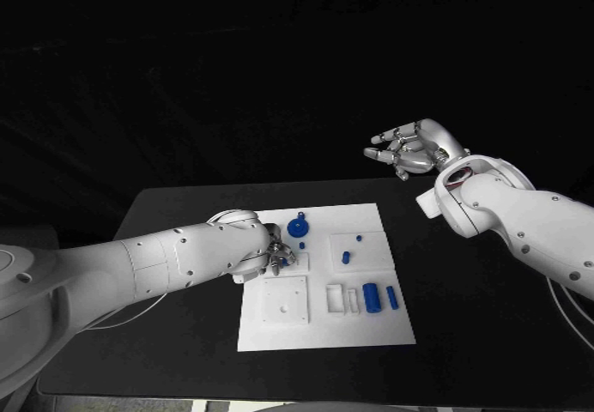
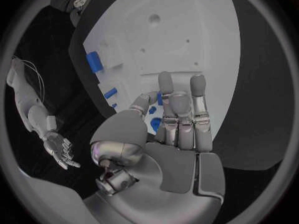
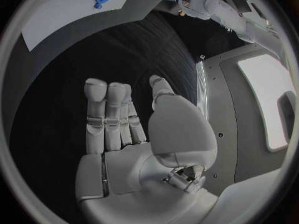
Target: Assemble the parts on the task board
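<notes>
The white task board [image 1: 324, 330] lies in the middle of the black table. My left hand [image 1: 263, 247] is down over the board's left edge, thumb and fingers open with nothing in them; in the left wrist view blue [image 2: 155, 123] shows between the thumb and the fingers of the left hand [image 2: 181, 119]. A round blue knob [image 1: 300, 227] sits just beyond the fingertips. My right hand [image 1: 412, 148] is raised high beyond the table's far right edge, its fingers apart and nothing in it; the right wrist view shows the right hand [image 3: 124, 119] with a bare palm.
On the board lie a blue cylinder [image 1: 372, 298], a slim blue pin [image 1: 392, 297], two small blue pieces [image 1: 347, 256] [image 1: 360, 236] and a white square plate [image 1: 282, 300]. Black table [image 1: 470, 326] surrounds the board.
</notes>
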You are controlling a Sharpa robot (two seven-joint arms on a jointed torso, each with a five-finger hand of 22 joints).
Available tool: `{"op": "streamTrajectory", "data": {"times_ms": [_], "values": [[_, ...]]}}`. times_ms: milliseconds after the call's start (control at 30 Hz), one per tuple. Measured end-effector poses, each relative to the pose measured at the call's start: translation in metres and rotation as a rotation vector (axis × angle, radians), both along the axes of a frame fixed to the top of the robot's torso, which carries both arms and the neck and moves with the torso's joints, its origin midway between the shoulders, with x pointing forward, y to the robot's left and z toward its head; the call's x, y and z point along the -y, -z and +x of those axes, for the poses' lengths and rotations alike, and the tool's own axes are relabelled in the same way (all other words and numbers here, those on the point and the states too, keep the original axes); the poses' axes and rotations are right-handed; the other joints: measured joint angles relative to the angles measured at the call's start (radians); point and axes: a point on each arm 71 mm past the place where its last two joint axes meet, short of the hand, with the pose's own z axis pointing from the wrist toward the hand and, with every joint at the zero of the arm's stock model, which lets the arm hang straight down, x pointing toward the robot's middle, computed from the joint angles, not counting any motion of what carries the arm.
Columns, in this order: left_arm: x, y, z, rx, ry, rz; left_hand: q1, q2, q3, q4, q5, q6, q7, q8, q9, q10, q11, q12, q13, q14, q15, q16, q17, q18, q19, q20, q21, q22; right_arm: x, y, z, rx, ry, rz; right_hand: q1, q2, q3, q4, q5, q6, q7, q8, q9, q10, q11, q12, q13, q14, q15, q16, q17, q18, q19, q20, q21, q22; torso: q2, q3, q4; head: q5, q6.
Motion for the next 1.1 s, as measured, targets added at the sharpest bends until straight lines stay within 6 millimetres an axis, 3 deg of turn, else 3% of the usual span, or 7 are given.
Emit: {"op": "streamTrajectory", "data": {"times_ms": [633, 800, 900, 1000, 1100], "values": [[0.0042, 0.0013, 0.0012, -0.028, 0.006, 0.015, -0.009, 0.009, -0.001, -0.001, -0.012, 0.004, 0.003, 0.0, 0.013, 0.001, 0.001, 0.011, 0.0, 0.002, 0.002, 0.0, 0.008, 0.0, 0.0, 0.0, 0.0, 0.0, -0.0009, 0.0004, 0.0004, -0.001, -0.001, 0.001, 0.0, 0.0, 0.003, -0.003, 0.012, 0.0, 0.0, 0.0, 0.0, 0.0, 0.0, 0.0, -0.001, 0.0, 0.0, 0.0, 0.0, 0.0, 0.0, 0.0, 0.0, 0.0, 0.0, 0.0007, -0.0006, -0.002, -0.002], [0.0048, 0.0018, 0.0016, -0.032, 0.005, 0.017, -0.011, 0.011, -0.001, -0.002, -0.047, 0.004, 0.003, 0.0, 0.018, -0.002, -0.002, 0.015, 0.0, 0.004, 0.0, -0.001, 0.011, 0.0, 0.0, 0.0, 0.0, 0.0, -0.0012, 0.0006, 0.0006, -0.002, -0.001, 0.001, 0.0, 0.0, 0.003, -0.003, 0.012, 0.0, 0.0, 0.0, 0.0, 0.0, 0.0, 0.0, -0.001, 0.0, 0.0, 0.0, 0.0, 0.0, 0.0, 0.0, 0.0, 0.0, 0.0, 0.0005, -0.0007, -0.003, -0.001], [0.0048, 0.0019, 0.002, -0.035, 0.003, 0.016, -0.011, 0.01, 0.002, -0.004, -0.07, 0.008, 0.0, -0.022, -0.01, -0.002, -0.002, 0.015, -0.005, 0.004, 0.0, -0.008, 0.01, 0.0, 0.002, 0.002, -0.008, 0.0, -0.0013, 0.0007, 0.0008, -0.002, -0.001, 0.001, 0.0, 0.0, 0.003, -0.003, 0.012, 0.0, 0.0, 0.0, 0.0, 0.0, 0.0, 0.0, -0.001, 0.0, 0.0, 0.0, 0.0, 0.0, 0.0, 0.0, 0.0, 0.0, 0.0, 0.0005, -0.0007, -0.004, -0.001], [0.0043, 0.002, 0.0024, -0.036, -0.001, 0.016, -0.013, -0.007, 0.006, -0.011, -0.097, 0.014, -0.006, -0.034, -0.045, -0.002, -0.002, 0.005, -0.006, 0.007, 0.0, -0.016, 0.007, 0.0, 0.004, 0.004, -0.016, 0.0, -0.0011, 0.0008, 0.0009, -0.002, -0.001, 0.001, 0.0, 0.0, 0.003, -0.003, 0.012, 0.0, 0.0, 0.0, 0.0, 0.0, 0.0, 0.0, -0.001, 0.0, 0.0, 0.0, 0.0, 0.0, 0.0, 0.0, 0.0, 0.0, 0.0, 0.0006, -0.0007, -0.005, 0.0], [0.0031, 0.0021, 0.0029, -0.037, -0.005, 0.017, 0.001, -0.042, -0.03, 0.019, -0.112, 0.03, -0.023, -0.035, -0.08, -0.002, -0.002, -0.003, -0.007, 0.009, -0.002, -0.019, 0.001, 0.0, 0.008, 0.007, -0.023, 0.0, -0.0011, 0.0009, 0.0009, -0.003, -0.001, 0.001, 0.0, 0.0, 0.003, -0.003, 0.012, 0.0, 0.0, 0.0, 0.0, 0.0, 0.0, 0.0, -0.001, 0.0, 0.0, 0.0, 0.0, 0.0, 0.0, 0.0, 0.0, 0.0, 0.0, 0.0001, -0.0006, -0.006, 0.0]]}}
